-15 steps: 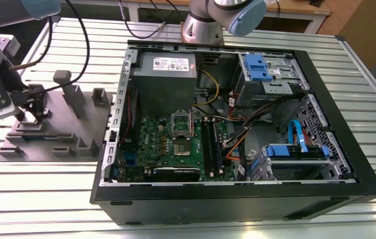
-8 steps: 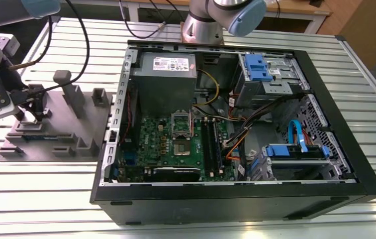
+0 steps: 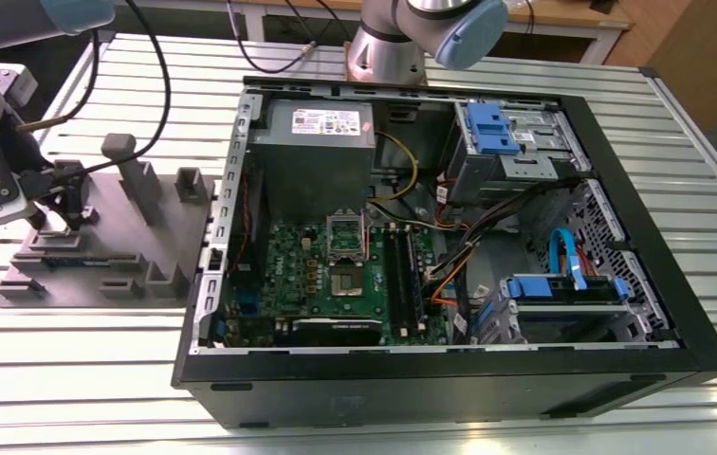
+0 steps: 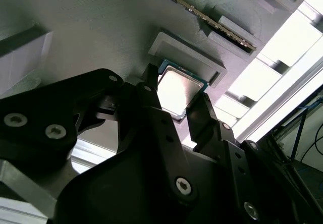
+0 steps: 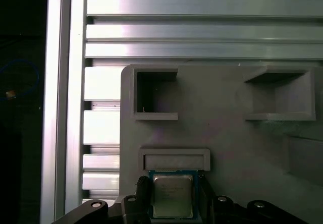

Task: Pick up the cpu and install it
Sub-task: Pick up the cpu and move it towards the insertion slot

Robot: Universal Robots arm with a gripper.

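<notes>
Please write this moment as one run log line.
step: pick | gripper: at cpu | cpu: on fixture | case: open

In the second wrist view the gripper (image 4: 176,86) covers the edge of the cpu (image 4: 179,91) nearest it; both wrist views cut off the gripper's body.
</notes>
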